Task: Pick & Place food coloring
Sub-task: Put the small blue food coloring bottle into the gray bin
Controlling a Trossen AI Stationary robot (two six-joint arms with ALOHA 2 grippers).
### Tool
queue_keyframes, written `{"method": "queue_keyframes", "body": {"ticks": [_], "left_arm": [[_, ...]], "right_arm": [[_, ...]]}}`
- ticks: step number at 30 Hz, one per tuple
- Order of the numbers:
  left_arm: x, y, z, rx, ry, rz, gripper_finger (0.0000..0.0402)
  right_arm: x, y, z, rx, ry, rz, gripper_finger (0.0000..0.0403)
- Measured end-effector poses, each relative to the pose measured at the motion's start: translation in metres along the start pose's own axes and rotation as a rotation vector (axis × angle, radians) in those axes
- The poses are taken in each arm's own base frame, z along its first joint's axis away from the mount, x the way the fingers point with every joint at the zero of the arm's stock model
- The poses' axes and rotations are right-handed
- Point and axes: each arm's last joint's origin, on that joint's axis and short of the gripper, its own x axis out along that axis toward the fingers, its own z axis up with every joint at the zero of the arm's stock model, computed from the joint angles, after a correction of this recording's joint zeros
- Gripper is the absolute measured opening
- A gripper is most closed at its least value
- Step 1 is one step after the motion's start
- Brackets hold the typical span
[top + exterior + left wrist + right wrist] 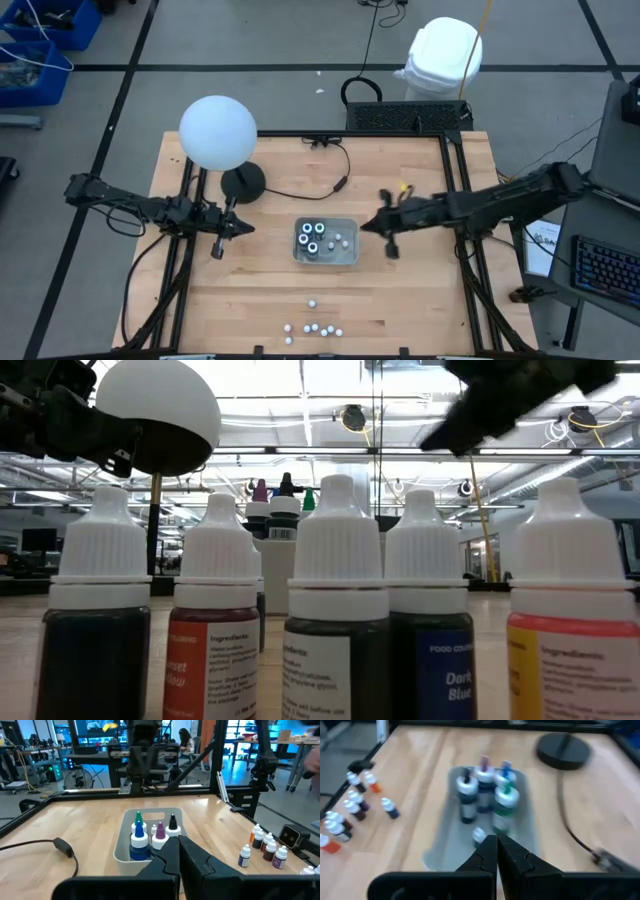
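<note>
The high view looks straight down on the whole table [400,290]. The low view sits at tabletop height, close against the small bottles [337,610]. Both wrist views face the tray [122,851] (from opposite sides).

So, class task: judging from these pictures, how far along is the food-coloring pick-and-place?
Done: several food coloring bottles already stand in the clear tray at the table's middle. In hand: nothing; the left gripper and right gripper hover shut on either side of the tray, neither holding a bottle. Left: a cluster of small white-capped bottles sits near the table's front edge, outside the tray.
</note>
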Motion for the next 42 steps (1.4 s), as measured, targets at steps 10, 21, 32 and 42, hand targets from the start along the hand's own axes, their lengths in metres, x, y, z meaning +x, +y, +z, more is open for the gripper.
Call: {"method": "queue_keyframes", "body": {"ticks": [10, 21, 32, 42], "left_arm": [[0.0, 0.0, 0.0, -0.03, -0.004, 0.001, 0.0036], [0.0, 0.0, 0.003, -0.054, -0.026, 0.0, 0.0037], [0.0, 0.0, 0.002, -0.079, -0.023, 0.0, 0.0037], [0.0, 0.0, 0.002, -0.079, -0.025, 0.0, 0.0037]], "right_arm": [[0.101, 0.052, 0.088, -0.153, 0.223, 0.072, 0.0], [0.171, 0.111, 0.115, -0.253, 0.268, 0.15, 0.0005], [0.199, 0.144, 0.085, -0.368, 0.276, 0.232, 0.0141], [0.202, 0.148, 0.055, -0.376, 0.339, 0.393, 0.0191]]}}
